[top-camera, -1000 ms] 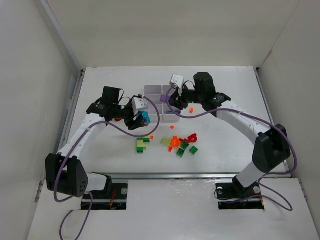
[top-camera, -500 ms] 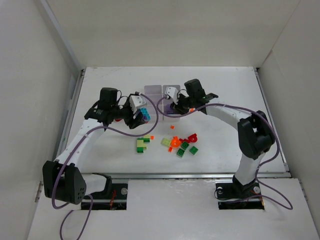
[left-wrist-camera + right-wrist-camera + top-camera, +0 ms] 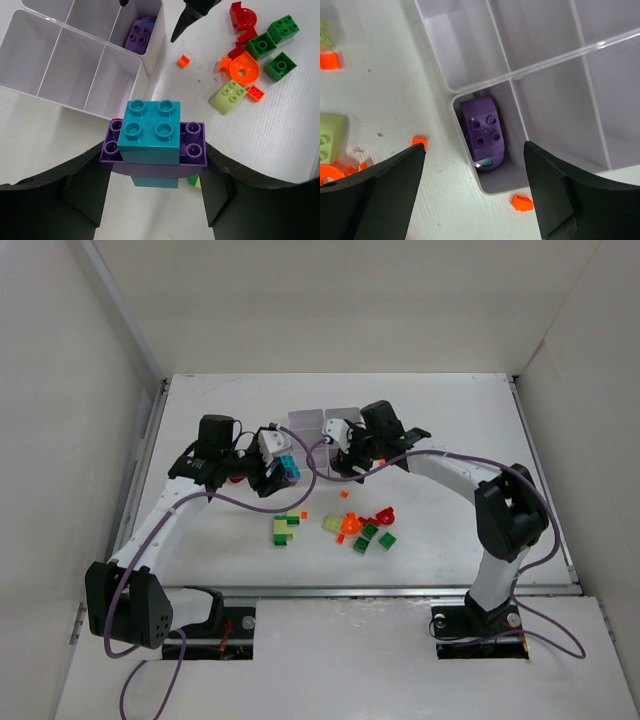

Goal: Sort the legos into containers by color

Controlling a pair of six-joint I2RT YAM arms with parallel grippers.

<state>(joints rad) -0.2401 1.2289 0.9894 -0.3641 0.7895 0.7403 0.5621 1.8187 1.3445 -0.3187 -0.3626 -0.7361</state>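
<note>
Top external view — white table [image 3: 450,410] strewn with legos [image 3: 350,525], white walls [image 3: 330,300] around.

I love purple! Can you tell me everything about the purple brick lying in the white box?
The purple brick is shiny plastic, with four round studs on top and one rounded end. A small teal bit shows at its other end. It lies flat, studs up, on top of another purple piece in a corner compartment of the white box. The open right gripper hovers above, its fingers clear of it.
</note>
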